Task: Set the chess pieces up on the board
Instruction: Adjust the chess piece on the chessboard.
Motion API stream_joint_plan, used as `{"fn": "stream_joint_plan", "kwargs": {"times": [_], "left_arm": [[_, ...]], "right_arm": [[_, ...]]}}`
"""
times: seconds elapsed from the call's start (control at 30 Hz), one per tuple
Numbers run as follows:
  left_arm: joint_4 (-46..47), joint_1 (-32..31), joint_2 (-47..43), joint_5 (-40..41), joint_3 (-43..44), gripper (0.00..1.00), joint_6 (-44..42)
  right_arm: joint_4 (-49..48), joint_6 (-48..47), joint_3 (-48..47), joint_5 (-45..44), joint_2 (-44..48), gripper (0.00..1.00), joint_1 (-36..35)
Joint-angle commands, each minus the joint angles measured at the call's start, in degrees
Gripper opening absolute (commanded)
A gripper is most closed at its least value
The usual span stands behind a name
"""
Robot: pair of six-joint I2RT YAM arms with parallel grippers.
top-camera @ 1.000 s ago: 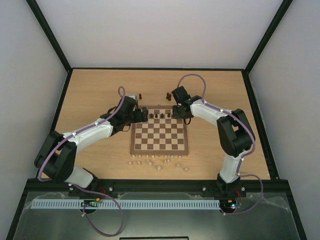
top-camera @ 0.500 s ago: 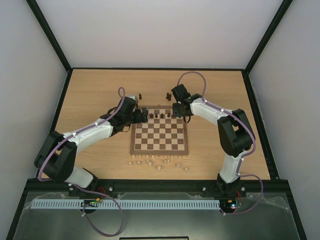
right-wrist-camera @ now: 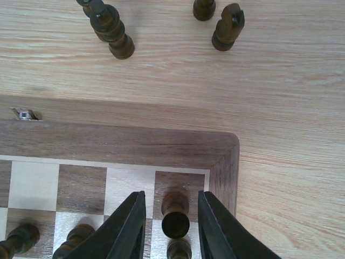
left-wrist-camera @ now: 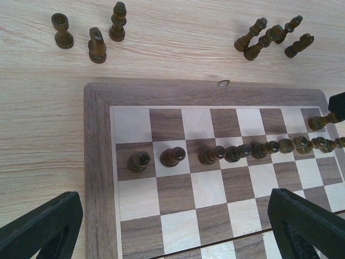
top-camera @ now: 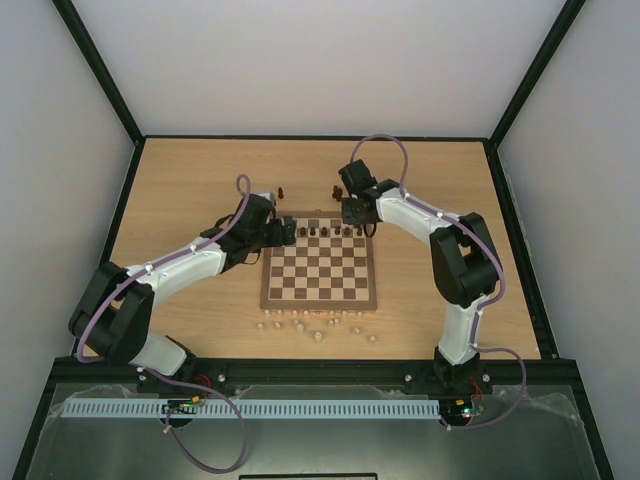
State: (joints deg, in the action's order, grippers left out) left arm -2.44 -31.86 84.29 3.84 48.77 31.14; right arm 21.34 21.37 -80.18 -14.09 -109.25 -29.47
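Honestly, the sketchy bit is the right hand [right-wrist-camera: 171, 195]. Its fingers straddle a dark piece [right-wrist-camera: 175, 216] standing on the far corner square of the board [right-wrist-camera: 108, 143], with only slivers of gap either side, and I can't tell if it's actually pinching. If it lifts or swings off-centre, a finger could tip that piece or clip the pawn [right-wrist-camera: 178, 251] on the next square, and the row of pawns [left-wrist-camera: 237, 152] is packed pretty tight. The left hand [left-wrist-camera: 172, 226] hangs wide open over the opposite end, holding nothing. More dark pieces [left-wrist-camera: 97, 46] wait on the desk [left-wrist-camera: 43, 135] beyond the board. The pale pieces [top-camera: 320, 325] sit along its near edge, well out of the way.
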Motion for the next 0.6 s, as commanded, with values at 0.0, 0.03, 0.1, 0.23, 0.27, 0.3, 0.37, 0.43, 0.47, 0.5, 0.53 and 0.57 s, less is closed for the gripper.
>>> {"fn": "stream_joint_plan", "kwargs": {"times": [0.0,0.03,0.1,0.23,0.27,0.3,0.37,0.43,0.47,0.5,0.53,0.57], "left_arm": [[0.4,0.1,-1.6,0.0,-0.4,0.97,-0.1],[0.4,0.1,-1.5,0.0,-0.4,0.97,0.0],[0.4,0.1,-1.6,0.0,-0.4,0.97,-0.1],[0.4,0.1,-1.5,0.0,-0.4,0.97,-0.1],[0.4,0.0,-1.5,0.0,-0.4,0.97,0.0],[0.4,0.1,-1.5,0.0,-0.4,0.97,0.0],[0.4,0.0,-1.4,0.1,-0.4,0.97,-0.1],[0.4,0.0,-1.5,0.2,-0.4,0.97,-0.1],[0.4,0.1,-1.4,0.2,-0.4,0.97,-0.1],[0.4,0.2,-1.4,0.2,-0.4,0.97,0.0],[0.4,0.1,-1.3,0.1,-0.4,0.97,-0.1],[0.5,0.1,-1.3,0.1,-0.4,0.97,0.0]], "right_arm": [[3.5,-0.6,-1.0,-0.4,-1.2,0.27,0.3],[3.6,-0.6,-1.0,-0.2,-1.3,0.27,0.3],[3.6,-0.6,-0.7,0.1,-1.4,0.26,0.3],[3.4,-0.6,-0.5,0.0,-1.9,0.24,0.3],[3.6,-0.6,-0.6,0.1,-2.2,0.24,0.3],[3.7,-0.7,-0.8,0.2,-2.4,0.24,0.3],[3.8,-0.7,-1.1,0.3,-2.9,0.24,0.3],[3.9,-0.8,-1.3,0.3,-3.3,0.24,0.3],[3.9,-0.8,-1.4,0.3,-3.4,0.24,0.3],[4.0,-0.8,-1.5,0.3,-3.6,0.24,0.3],[4.0,-0.8,-1.6,0.4,-3.7,0.24,0.3],[4.0,-0.8,-1.6,0.4,-3.7,0.24,0.3]]}}
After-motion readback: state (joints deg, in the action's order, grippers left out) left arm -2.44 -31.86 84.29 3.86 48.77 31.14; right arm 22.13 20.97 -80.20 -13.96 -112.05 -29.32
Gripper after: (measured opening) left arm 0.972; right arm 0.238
